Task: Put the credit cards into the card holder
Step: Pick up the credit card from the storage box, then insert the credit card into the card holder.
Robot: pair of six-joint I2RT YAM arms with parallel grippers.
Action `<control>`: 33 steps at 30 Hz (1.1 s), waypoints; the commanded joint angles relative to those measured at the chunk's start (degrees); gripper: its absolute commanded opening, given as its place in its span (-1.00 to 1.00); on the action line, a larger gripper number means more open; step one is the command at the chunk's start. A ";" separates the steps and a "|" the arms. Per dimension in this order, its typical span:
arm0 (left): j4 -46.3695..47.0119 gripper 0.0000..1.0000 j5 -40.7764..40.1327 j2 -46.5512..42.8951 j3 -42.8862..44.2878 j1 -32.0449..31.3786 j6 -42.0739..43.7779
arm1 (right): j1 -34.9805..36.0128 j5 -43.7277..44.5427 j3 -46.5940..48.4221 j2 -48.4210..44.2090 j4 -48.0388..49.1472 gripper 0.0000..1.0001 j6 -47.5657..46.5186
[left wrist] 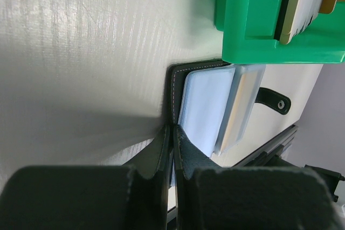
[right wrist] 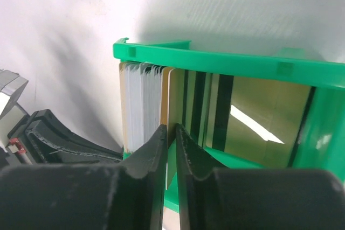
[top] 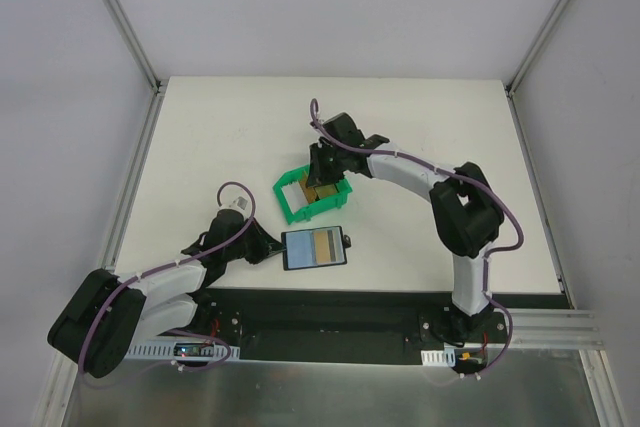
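a matt white table (top: pixel 220 137) stood between pale grey walls (top: pixel 60 97). the card holder (top: pixel 314 247) lay open near the table's front edge, with the left gripper (top: pixel 268 247) clamped tight on its black left edge. just behind it the credit cards (right wrist: pixel 143 106) stood on edge in a green bin (top: pixel 290 202), where the right gripper (right wrist: pixel 171 133), jaws narrow, pinched a tan card's edge.

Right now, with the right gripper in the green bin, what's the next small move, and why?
Probably lift the right gripper straight up: it looks pinched on the edge of one gold card in the green bin, and the left gripper holds the card holder open.
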 commanded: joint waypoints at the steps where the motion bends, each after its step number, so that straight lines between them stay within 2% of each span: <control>1: -0.98 -1.00 0.26 0.22 -0.08 0.48 1.41 | -0.08 6.10 1.51 -4.64 -2.61 -0.81 -3.53; 6: -0.98 -1.00 0.44 -0.22 -0.34 0.48 1.23 | 0.09 9.96 2.74 -5.17 -4.11 -0.99 -5.03; 14: -2.03 -1.00 -0.08 -2.33 -1.49 0.48 1.06 | 0.27 17.18 -0.32 -12.71 -3.85 -1.00 -8.37; 20: -2.03 -1.00 0.18 -2.59 -1.66 0.48 0.97 | -0.26 14.55 -7.70 -21.59 1.86 -0.99 -3.46; 23: -2.03 -1.00 0.62 -2.94 -1.75 0.48 1.32 | -0.08 11.13 -13.67 -26.07 6.24 -1.00 1.89; 25: -1.68 -1.00 1.40 -3.29 -1.84 0.48 2.28 | 0.96 10.24 -21.30 -29.76 11.59 -0.99 6.38; 28: -1.94 -1.00 2.29 -3.56 -1.84 0.48 3.25 | 5.79 13.39 -29.84 -36.00 17.76 -0.99 9.90; 33: -2.03 -1.00 2.02 -4.61 -2.72 0.48 2.99 | 12.39 16.83 -42.32 -39.71 28.38 -0.99 19.65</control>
